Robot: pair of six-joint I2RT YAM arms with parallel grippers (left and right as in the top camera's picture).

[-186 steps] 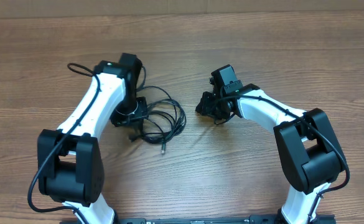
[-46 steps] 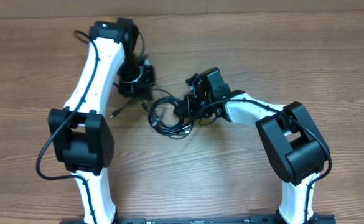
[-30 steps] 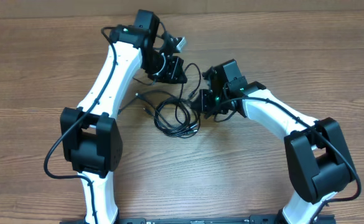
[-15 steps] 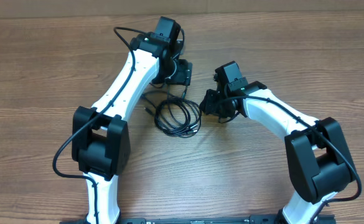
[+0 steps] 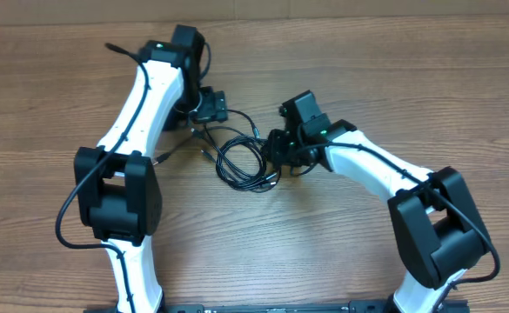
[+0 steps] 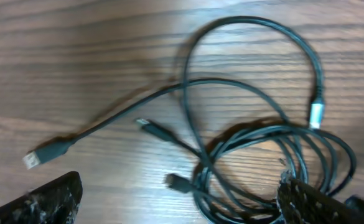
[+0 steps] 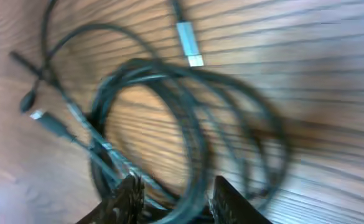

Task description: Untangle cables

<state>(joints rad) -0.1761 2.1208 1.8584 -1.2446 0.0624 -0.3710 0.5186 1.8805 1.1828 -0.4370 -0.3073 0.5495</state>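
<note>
— What do we see on the left?

— Our left fingers (image 6: 51,199) stand spread wide above the table (image 5: 54,96), gripping nothing. From above, they hang at about 11 o'clock from the cables (image 6: 201,177).

— And the cables themselves?

— We find them lying on the wood between our two arms, with most of the black cord wound into a loose coil of several overlapping turns. One end with a dark plug (image 6: 42,157) trails out flat toward 9 o'clock. A wider loop arcs toward 12 o'clock and ends in a silver plug (image 6: 317,114), which rests at the coil's upper edge.

— Then the right side?

— Our right fingers (image 7: 129,199) sit at roughly 3 o'clock of the coil, low over it. They are parted, and a few turns of the coil run through the gap between them. We see space on either side of the cord, so they are not clamped on it, though that wrist view is blurred.
</note>
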